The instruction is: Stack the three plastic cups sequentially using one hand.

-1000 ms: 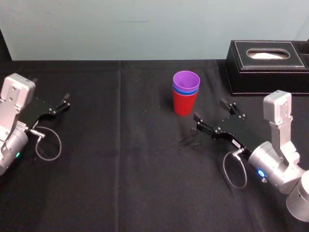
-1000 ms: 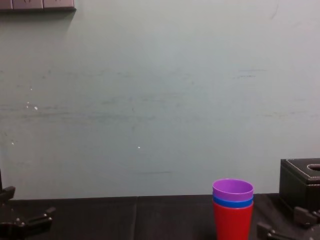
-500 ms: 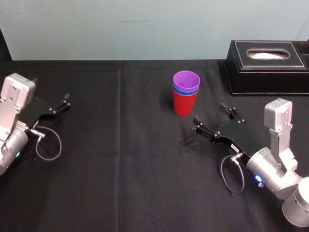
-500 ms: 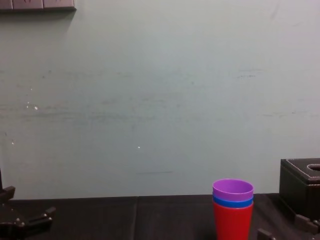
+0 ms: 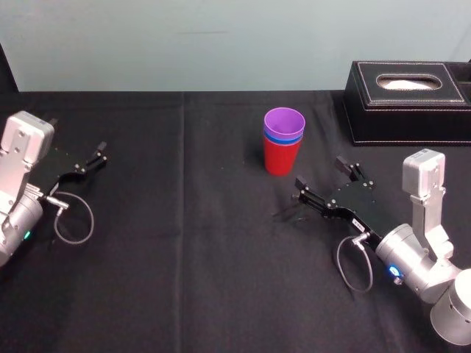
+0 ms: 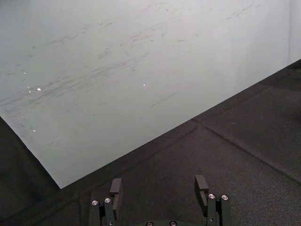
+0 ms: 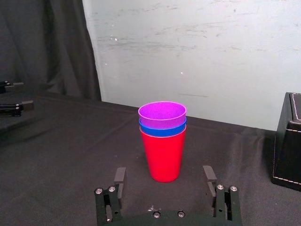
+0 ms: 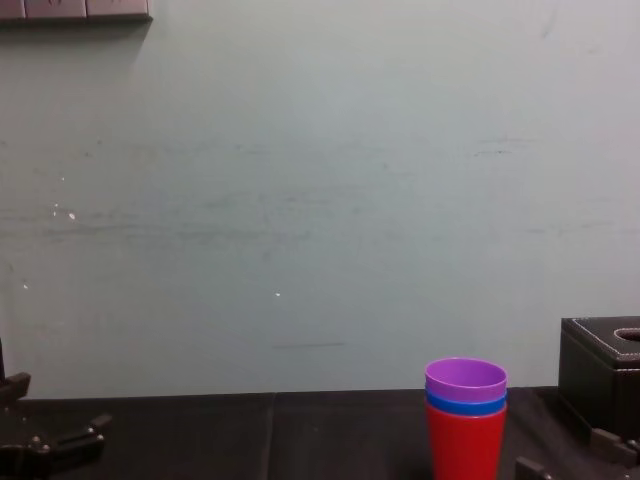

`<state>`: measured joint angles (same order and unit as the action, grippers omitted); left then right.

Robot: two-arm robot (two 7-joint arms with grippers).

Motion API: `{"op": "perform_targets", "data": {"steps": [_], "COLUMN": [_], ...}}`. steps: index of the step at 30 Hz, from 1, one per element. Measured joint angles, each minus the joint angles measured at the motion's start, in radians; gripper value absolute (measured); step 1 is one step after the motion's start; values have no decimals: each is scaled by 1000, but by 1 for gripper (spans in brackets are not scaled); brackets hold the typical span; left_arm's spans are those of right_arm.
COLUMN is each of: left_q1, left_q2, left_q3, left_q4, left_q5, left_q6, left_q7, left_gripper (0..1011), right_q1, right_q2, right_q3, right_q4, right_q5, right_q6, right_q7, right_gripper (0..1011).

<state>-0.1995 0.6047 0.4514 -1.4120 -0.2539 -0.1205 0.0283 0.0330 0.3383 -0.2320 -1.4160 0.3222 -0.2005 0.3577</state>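
Red, blue and purple make up one nested stack: a smooth, tapered red plastic tumbler stands upright on the black cloth tabletop. A blue plastic tumbler sits inside it with just a narrow band of its rim showing. A purple plastic tumbler is pushed into the blue one, its open mouth on top. The stack stands straight, with no lean.

The right claw, black with two flat fingers, is spread wide and holds nothing. It hovers low over the cloth and points at the stack, which stands a short way ahead of its fingertips, clear of both. From the right wrist view the stack lines up with the middle of the gap between the two fingers, farther out than their tips. A black stitched tissue box lies beyond this claw, on its outer side, well apart from the tumblers.

The left claw rests far across the tabletop from the stack. Its fingers are also parted and empty, with only cloth and the pale wall ahead of them.
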Motion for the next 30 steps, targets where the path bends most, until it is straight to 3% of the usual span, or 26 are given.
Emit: {"op": "perform_targets", "data": {"steps": [30], "left_q1": [0], "left_q2": [0], "left_q3": [0], "left_q4": [0], "left_q5": [0], "left_q6": [0], "left_q7": [0], "left_gripper": [1004], "right_q1": [-1], "right_q2": [2], "right_q3": [-1], "right_q4": [-3], "right_q5": [-2], "right_q6": [4], "right_q7": [-4], "right_gripper": [1004]}}
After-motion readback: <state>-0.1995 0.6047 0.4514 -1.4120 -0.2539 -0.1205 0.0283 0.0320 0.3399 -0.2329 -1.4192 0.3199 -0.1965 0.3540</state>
